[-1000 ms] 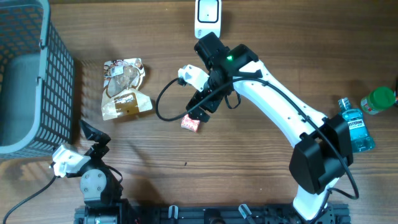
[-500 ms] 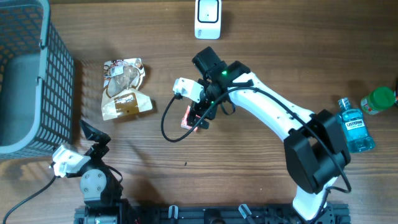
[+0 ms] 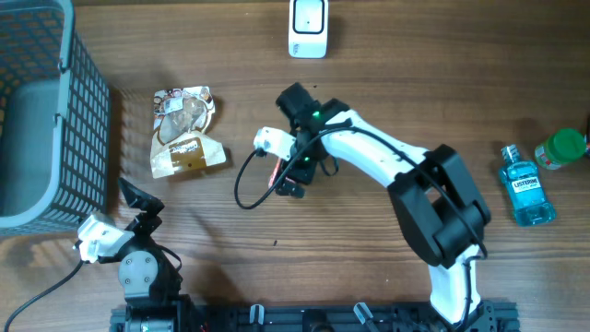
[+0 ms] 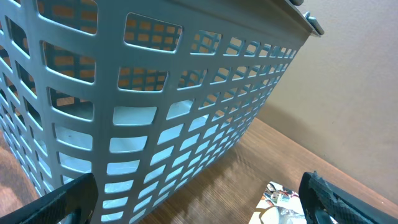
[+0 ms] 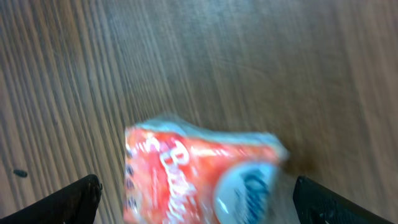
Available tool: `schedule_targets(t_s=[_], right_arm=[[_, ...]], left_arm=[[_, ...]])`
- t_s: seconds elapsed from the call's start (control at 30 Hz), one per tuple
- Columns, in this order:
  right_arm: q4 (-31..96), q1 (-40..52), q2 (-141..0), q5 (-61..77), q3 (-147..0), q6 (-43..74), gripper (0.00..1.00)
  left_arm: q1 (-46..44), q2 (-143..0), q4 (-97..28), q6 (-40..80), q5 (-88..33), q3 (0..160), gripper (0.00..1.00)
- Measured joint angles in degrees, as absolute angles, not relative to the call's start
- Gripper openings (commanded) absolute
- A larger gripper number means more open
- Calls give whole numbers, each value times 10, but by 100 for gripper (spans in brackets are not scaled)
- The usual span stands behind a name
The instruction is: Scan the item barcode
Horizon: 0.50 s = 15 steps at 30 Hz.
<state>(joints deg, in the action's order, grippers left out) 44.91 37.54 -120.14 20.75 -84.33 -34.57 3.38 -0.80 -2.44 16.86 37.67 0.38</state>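
A small red snack packet (image 5: 199,177) lies flat on the wooden table. My right gripper (image 5: 200,210) hangs just above it, open, one fingertip on each side and neither touching it. From overhead the right gripper (image 3: 291,181) covers nearly all of the packet, leaving a red sliver (image 3: 274,178) at its left. The white barcode scanner (image 3: 307,28) stands at the table's far edge. My left gripper (image 3: 138,201) rests open and empty at the near left; in its own view the left gripper (image 4: 199,208) faces the basket wall.
A grey mesh basket (image 3: 37,111) fills the far left, its wall (image 4: 155,106) close to the left wrist camera. A clear snack bag (image 3: 184,129) lies beside it. At the right edge stand a blue mouthwash bottle (image 3: 525,189) and a green-capped container (image 3: 560,148).
The right arm has come down over the red packet, which was plainly visible a second ago and is now mostly covered. The left arm has not moved.
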Motion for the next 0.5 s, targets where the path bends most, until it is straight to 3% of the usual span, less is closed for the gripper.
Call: schedule_targets(t_s=[0.5], right_arm=[[430, 411, -1218, 160, -849, -313, 100]], left_arm=[[34, -8, -24, 169, 377, 4, 100]])
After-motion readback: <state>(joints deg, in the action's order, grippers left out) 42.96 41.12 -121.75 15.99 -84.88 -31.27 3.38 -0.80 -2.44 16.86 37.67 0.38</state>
